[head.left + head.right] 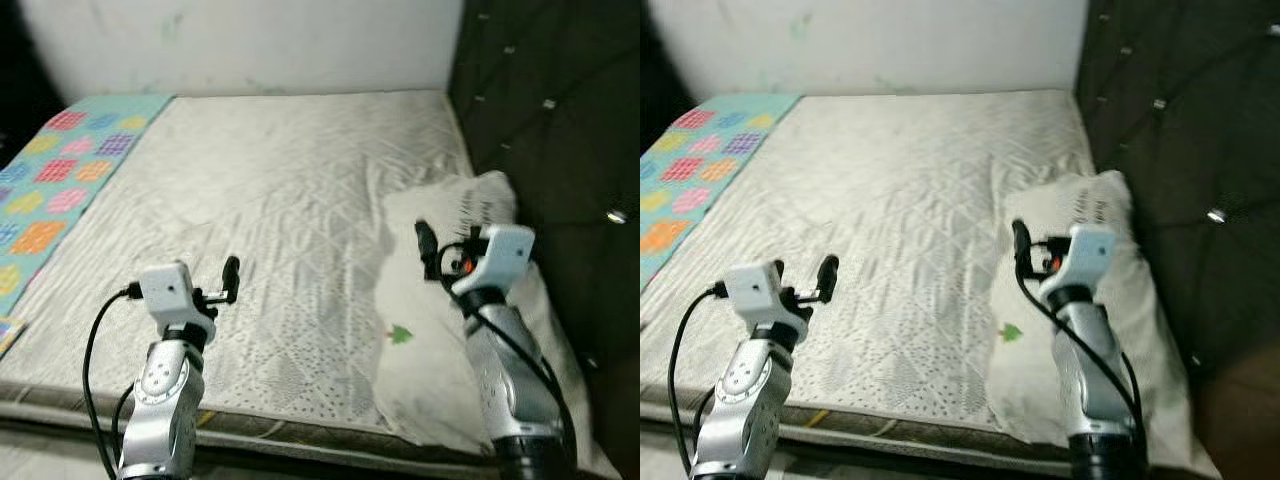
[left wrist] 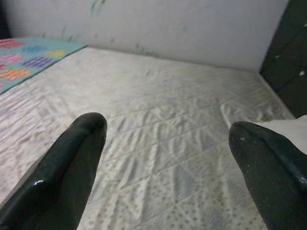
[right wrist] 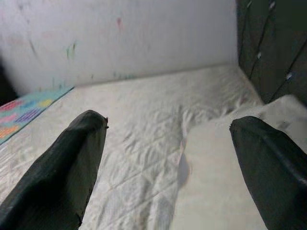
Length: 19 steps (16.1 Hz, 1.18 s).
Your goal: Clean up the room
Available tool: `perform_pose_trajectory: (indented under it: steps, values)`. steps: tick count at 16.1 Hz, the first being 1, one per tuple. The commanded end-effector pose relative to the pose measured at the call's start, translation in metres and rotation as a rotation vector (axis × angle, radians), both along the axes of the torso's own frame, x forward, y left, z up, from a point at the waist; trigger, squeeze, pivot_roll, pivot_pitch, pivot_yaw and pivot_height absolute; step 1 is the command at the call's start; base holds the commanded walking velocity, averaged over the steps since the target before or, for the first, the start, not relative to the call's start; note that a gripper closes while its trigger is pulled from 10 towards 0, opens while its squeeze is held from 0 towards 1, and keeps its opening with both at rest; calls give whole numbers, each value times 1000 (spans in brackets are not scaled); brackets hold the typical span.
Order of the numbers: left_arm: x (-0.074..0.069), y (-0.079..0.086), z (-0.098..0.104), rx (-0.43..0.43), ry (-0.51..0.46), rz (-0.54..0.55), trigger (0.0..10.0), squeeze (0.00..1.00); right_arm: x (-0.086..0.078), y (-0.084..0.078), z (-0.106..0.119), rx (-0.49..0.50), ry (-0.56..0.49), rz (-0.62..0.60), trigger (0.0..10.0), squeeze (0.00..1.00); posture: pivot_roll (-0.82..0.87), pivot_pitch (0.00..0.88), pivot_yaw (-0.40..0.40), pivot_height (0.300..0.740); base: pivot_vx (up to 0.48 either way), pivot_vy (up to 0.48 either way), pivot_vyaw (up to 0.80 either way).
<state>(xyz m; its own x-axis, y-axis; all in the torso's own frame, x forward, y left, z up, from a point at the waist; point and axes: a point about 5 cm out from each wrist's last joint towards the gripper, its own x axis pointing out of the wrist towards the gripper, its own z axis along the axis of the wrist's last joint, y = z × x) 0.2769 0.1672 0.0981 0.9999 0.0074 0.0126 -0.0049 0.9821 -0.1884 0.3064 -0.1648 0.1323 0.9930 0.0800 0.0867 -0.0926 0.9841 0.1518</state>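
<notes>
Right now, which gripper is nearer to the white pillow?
Right. The right gripper hangs over the pillow, fingers open. The left gripper is over bare mattress, off to the pillow's left, also open.

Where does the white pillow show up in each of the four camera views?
Left eye view: pillow lower right, under the right gripper.
Right eye view: pillow right of centre, beside the dark headboard.
Left wrist view: a white corner at the right edge.
Right wrist view: pillow at lower right.
Shared landmark: the patterned blanket along the bed's left side.
</notes>
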Motion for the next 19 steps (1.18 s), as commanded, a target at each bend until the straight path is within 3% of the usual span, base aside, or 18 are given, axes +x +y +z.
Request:
perform_pose_trajectory:
  steps: [1, 7, 19]
  values:
    - [-1, 2, 5, 4, -18, 2, 10000, 0, -2, 7, 6, -9, -21, 33, 10000, 0, -186, 0, 101, 740, 0, 0, 0]
    - [2, -3, 8, -12, -28, -21, 10000, 0, -4, 10, 3, -17, -3, 32, 10000, 0, -197, 0, 105, 740, 0, 0, 0]
    - [4, -5, 7, -25, -25, -22, 10000, 0, -3, 9, 1, -50, 12, 31, 10000, 0, -202, 0, 102, 740, 0, 351, 0]
